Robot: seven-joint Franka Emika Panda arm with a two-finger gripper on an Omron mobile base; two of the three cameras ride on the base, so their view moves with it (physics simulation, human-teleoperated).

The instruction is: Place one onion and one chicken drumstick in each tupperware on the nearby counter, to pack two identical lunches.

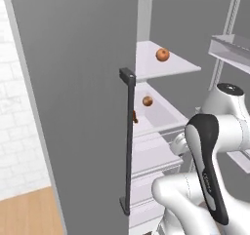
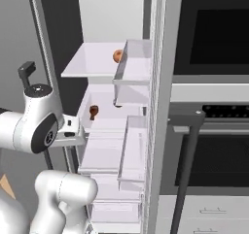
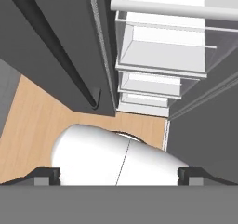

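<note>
Above the claw (image 3: 118, 174), fridge-shelf onions (image 1: 162, 54)

my arm (image 1: 215, 146) is glossy white, built of fat rounded links with smooth shells. a long black rubbery band (image 1: 207, 168) runs down one link, carrying faint pale lettering too small to read. at about two o'clock from it sits a round white joint cap with a dark disc (image 1: 229, 88) on top. in the right base view, a grey circular joint face (image 2: 48, 137) shows small dots.

Orange-brown onion (image 1: 162, 54); dark reddish-brown chicken drumstick (image 2: 93, 111); white shelves (image 1: 168, 66).
</note>
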